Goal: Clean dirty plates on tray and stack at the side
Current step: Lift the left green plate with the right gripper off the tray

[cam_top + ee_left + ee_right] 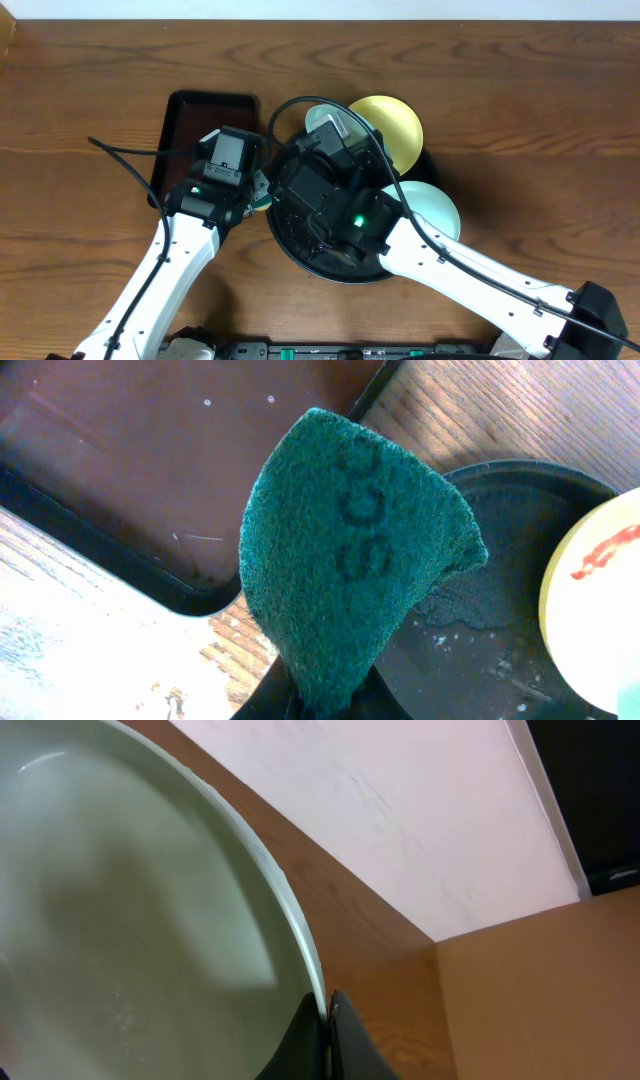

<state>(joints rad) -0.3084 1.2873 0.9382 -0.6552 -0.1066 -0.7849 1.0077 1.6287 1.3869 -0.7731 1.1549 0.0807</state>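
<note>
- A wooden counter (520, 90) fills the overhead view, with two white and black robot arms reaching in from 6 o'clock.
- The right arm (470, 270) enters from 5 o'clock and stretches across the middle; the left arm (165, 265) enters from 7 o'clock.
- The tray (300, 250), large, round and black, sits at the centre of the counter, mostly covered by the right arm.
- A smaller rectangular dark brown tray (190, 125) lies just beside the round one, at its 10 o'clock.
- A pale yellow plate (390, 125) rests at the tray's 1 o'clock, overhanging the rim. The left wrist view shows a red-orange smear (605, 555) on it.
- A pale blue-white plate (435, 210) rests at the tray's 3 o'clock, also over the rim.
- A second pale blue-white plate (130, 920) is at the tray's 11 o'clock. The right jaws are closed tight on its rim, one finger on each face, and it looks tilted.
- A dark green scouring pad (350, 560) is pinched in the left jaws, which are closed on its lower edge. It hangs over the gap between the two trays, at the round tray's 9 o'clock.
</note>
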